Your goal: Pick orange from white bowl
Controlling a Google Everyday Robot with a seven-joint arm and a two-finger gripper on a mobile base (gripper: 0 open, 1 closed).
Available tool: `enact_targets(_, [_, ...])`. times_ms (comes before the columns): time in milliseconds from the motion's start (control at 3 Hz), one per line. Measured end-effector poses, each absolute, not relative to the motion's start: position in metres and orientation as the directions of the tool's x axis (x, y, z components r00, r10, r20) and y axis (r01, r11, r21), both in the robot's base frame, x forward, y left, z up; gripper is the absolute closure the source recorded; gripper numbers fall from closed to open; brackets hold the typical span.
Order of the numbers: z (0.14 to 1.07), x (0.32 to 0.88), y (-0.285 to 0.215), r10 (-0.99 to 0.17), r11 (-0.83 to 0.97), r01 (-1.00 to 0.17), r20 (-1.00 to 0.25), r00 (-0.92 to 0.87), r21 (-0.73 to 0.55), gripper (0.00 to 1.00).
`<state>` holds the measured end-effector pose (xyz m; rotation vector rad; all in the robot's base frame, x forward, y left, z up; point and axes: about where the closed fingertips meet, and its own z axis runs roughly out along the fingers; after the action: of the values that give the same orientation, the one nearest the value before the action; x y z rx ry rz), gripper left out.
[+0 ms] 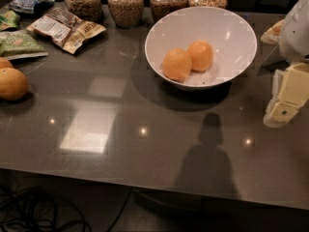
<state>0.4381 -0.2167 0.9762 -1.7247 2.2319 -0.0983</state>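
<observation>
The white bowl [227,37] stands on the dark table, right of centre towards the back. Two fruits lie in it, touching. The orange [176,65] is the paler, slightly larger one on the left. A smaller, brighter orange fruit [201,55] sits to its right. My gripper [284,103], pale cream, hangs at the right edge of the view, to the right of the bowl and a little nearer the table's front. It is apart from the bowl and holds nothing that I can see.
Several glass jars of grains [125,4] line the back edge behind the bowl. Snack packets [65,28] lie at back left. Two more orange fruits lie at the far left. Cables [34,211] lie on the floor below the front edge.
</observation>
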Motion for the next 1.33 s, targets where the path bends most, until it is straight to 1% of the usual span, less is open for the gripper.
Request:
enact_targets(333, [0.976,0.438,-0.217,-0.953,0.269,-0.931,-0.207,-0.221,-0.246,0.00])
enact_targets(667, [0.980,0.445,-0.213,-0.952,0.258,-0.927,-0.238,-0.194,-0.272,0.00])
enact_targets(1000, [0.979,0.471,-0.205,-0.936,0.222,-0.923,-0.333,-0.112,-0.315,0.00])
enact_targets(1333, [0.982,0.508,-0.182,-0.903,0.135,-0.920,-0.428,0.039,-0.369,0.00])
